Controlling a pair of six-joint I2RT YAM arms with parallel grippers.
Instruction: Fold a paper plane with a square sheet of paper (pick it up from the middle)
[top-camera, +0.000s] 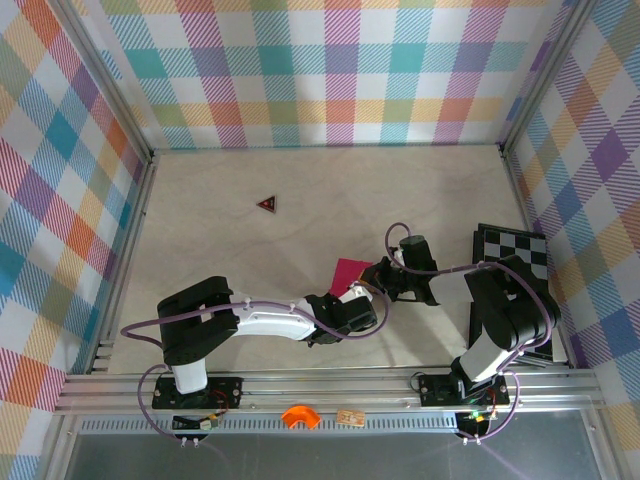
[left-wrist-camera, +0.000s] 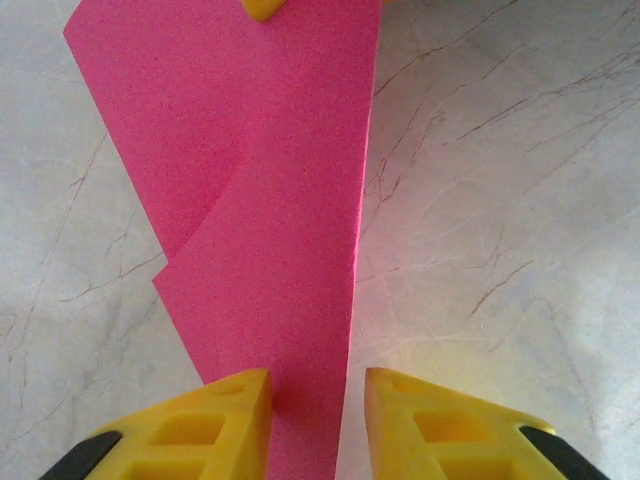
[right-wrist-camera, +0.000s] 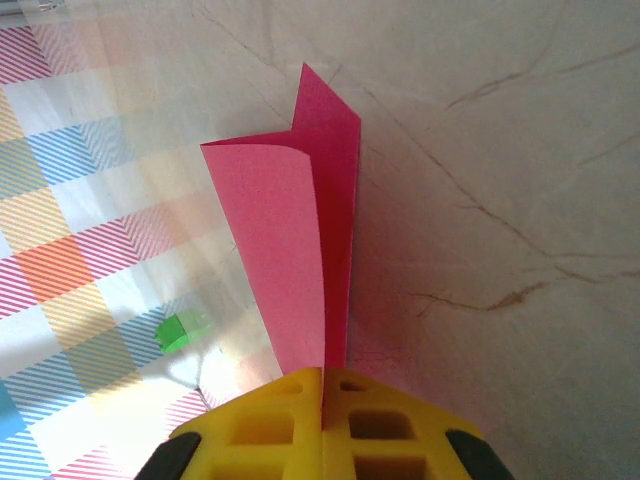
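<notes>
Left gripper (left-wrist-camera: 317, 385) partly spread, yellow fingers (left-wrist-camera: 215, 410) straddling one end of the folded pink sheet of paper (left-wrist-camera: 270, 200), a sliver of gap beside the right finger. Sheet held right of centre over the worktop (top-camera: 220, 250), between both grippers. Right gripper (right-wrist-camera: 323, 378) pressed tight together, pinching the sheet's layers.

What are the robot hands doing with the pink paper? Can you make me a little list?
pink paper: folded over, not a plane yet
right gripper: shut, pinching the pink paper
left gripper: fingers apart, pink paper running into the gap
table: pale, marbled
also on table: small red triangle far back, checkerboard at the right
</notes>
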